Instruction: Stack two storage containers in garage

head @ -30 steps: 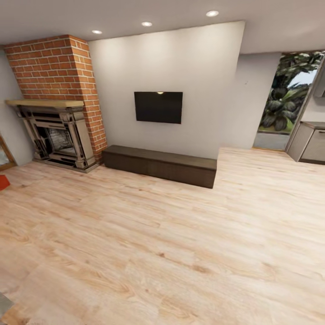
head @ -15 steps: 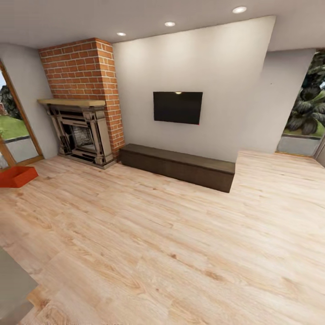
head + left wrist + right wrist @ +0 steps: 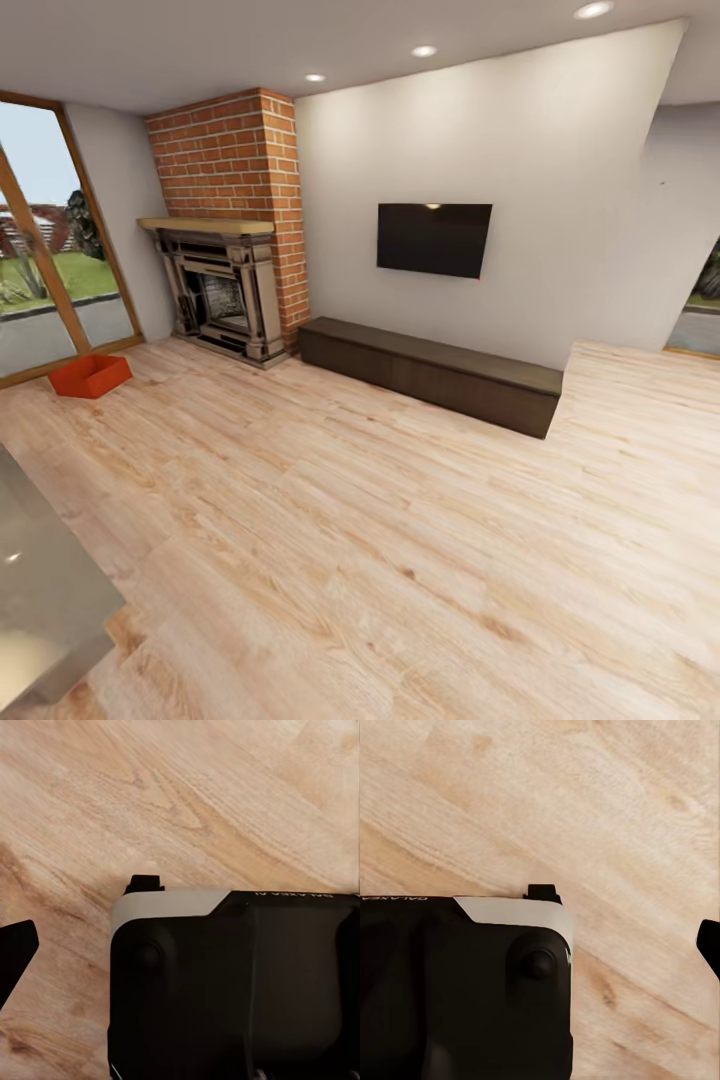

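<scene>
One of the storage containers (image 3: 91, 375), an orange-red open bin, sits on the living room's light wood floor (image 3: 380, 540) at the far left, in front of the glass doors. Nothing rests in it that I can make out. In the left wrist view a dark fingertip (image 3: 15, 954) pokes in at the picture's edge over bare planks. The right wrist view has a similar dark fingertip (image 3: 709, 945) at its edge. Only one tip of each gripper shows, so I cannot judge their opening. Nothing is held in sight.
A red brick fireplace (image 3: 228, 290) stands beside the wood-framed glass doors (image 3: 50, 260). A black TV (image 3: 433, 238) hangs above a long low dark cabinet (image 3: 430, 372). A grey surface (image 3: 40, 590) juts in at bottom left. My black, white-trimmed body (image 3: 232, 982) shows below both wrists.
The head camera has swung left: fireplace, TV and cabinet slid right in the picture. The glass doors and the whole orange-red container have come into view. Nothing in the room itself moved.
</scene>
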